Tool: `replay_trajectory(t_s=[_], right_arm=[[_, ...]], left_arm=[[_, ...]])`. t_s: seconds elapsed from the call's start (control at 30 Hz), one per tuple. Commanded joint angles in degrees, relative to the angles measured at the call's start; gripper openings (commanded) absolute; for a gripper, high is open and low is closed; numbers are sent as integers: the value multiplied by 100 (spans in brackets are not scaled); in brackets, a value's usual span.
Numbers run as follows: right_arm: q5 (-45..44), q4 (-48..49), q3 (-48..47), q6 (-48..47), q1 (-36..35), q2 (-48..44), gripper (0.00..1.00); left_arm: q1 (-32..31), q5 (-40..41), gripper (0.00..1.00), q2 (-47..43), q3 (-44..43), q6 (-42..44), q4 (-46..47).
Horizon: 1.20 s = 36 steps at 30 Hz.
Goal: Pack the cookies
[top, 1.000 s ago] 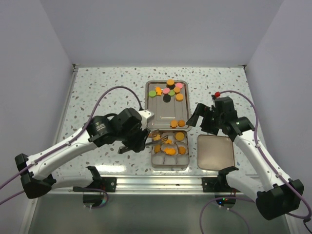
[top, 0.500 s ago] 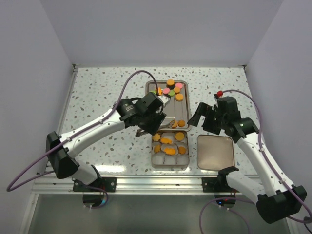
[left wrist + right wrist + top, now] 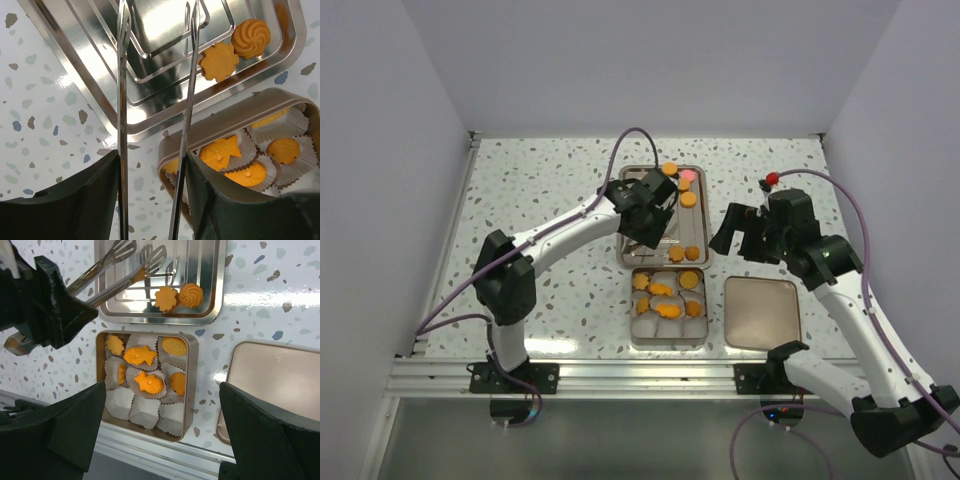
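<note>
My left gripper [image 3: 649, 214] grips a pair of metal tongs [image 3: 121, 100], held over the silver tray [image 3: 630, 255]. The tongs [image 3: 131, 271] have their arms apart, and I see no cookie between their tips. Two orange cookies lie at the tray's near end, a flower-shaped one [image 3: 218, 61] and a swirl [image 3: 250, 38]. More cookies, orange [image 3: 669, 169] and pink [image 3: 688, 175], lie at the far end; my left arm hides others. The tin [image 3: 192, 390] holds paper cups, some with orange cookies, two of them fish-shaped [image 3: 140, 355]. My right gripper [image 3: 162, 407] hovers open and empty by the tray's right edge.
The tin's lid [image 3: 762, 312] lies flat to the right of the tin. The near row of paper cups [image 3: 145, 412] holds nothing. An aluminium rail [image 3: 640, 375] runs along the table's near edge. White walls close in the left, right and far sides.
My left arm swung the tongs from over the tin, away from me, to over the tray. The right gripper rose slightly and stayed open.
</note>
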<state>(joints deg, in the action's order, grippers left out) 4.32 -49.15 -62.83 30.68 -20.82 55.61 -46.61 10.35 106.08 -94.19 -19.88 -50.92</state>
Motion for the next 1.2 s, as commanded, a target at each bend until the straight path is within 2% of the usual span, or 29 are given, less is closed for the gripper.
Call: replay_trajectory(t_s=[0.0,0.5,0.83,1.17], right_arm=[[-422,-113,-291,-325,-124,63,99],[-423,89,-212,-343,-256,160,99],[-599,63,-230,-387,-256,143,99],[-546,98,-204,-369,-274,178,99]], left_arm=[[64,152,57,193,-407,63,266],[345,626,57,1248,-1584,-86,-322],[486,292,57,1644,-2041,37,-340],[486,116,44,1653,-1928,116,-243]])
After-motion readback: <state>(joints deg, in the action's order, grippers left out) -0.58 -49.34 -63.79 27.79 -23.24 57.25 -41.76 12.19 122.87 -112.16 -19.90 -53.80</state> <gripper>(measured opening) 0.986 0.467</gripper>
